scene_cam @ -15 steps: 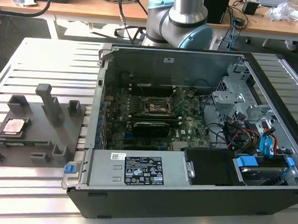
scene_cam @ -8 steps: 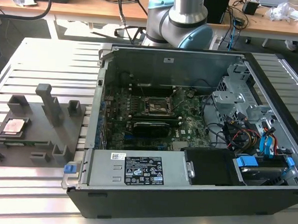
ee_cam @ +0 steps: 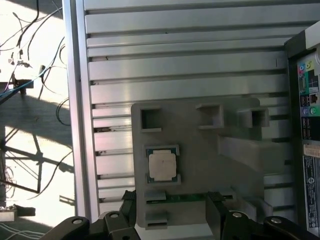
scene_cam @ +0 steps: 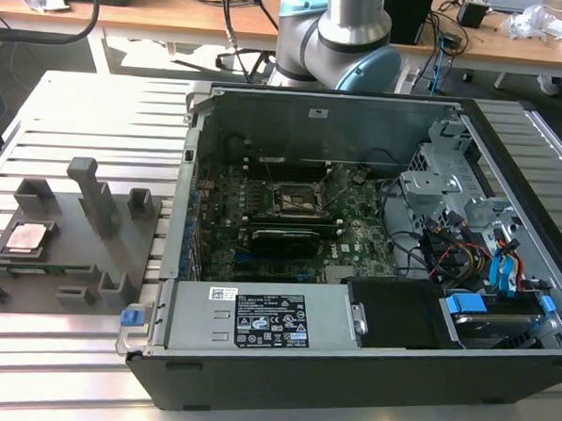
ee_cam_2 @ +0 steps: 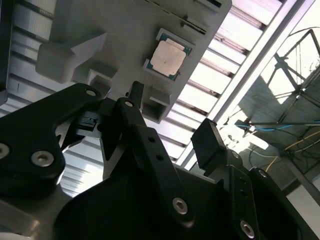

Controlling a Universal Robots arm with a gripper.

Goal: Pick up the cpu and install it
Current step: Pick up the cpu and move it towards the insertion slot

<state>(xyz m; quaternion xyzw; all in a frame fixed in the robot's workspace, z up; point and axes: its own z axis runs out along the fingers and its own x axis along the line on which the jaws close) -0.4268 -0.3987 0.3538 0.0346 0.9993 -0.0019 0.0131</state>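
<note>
The cpu (scene_cam: 27,238), a small pale silvery-pink square, lies flat in a recess of the grey plastic fixture (scene_cam: 81,257) at the exterior view's left, beside the open computer case (scene_cam: 348,365). In both wrist views I look down on the cpu (ee_cam: 162,165) (ee_cam_2: 168,57) from well above. My gripper (ee_cam: 172,202) (ee_cam_2: 170,120) hangs over the fixture's edge near the cpu, open, its two black fingers apart with nothing between them. The black socket frame (scene_cam: 296,197) sits on the motherboard inside the case.
The fixture (ee_cam: 200,150) carries upright posts and blocks (scene_cam: 95,193) close to the cpu. The slatted aluminium table (scene_cam: 65,378) holds everything. The case's back panel (ee_cam: 306,125) is beside the fixture. Drive cages and cables (scene_cam: 467,249) fill the case's right side.
</note>
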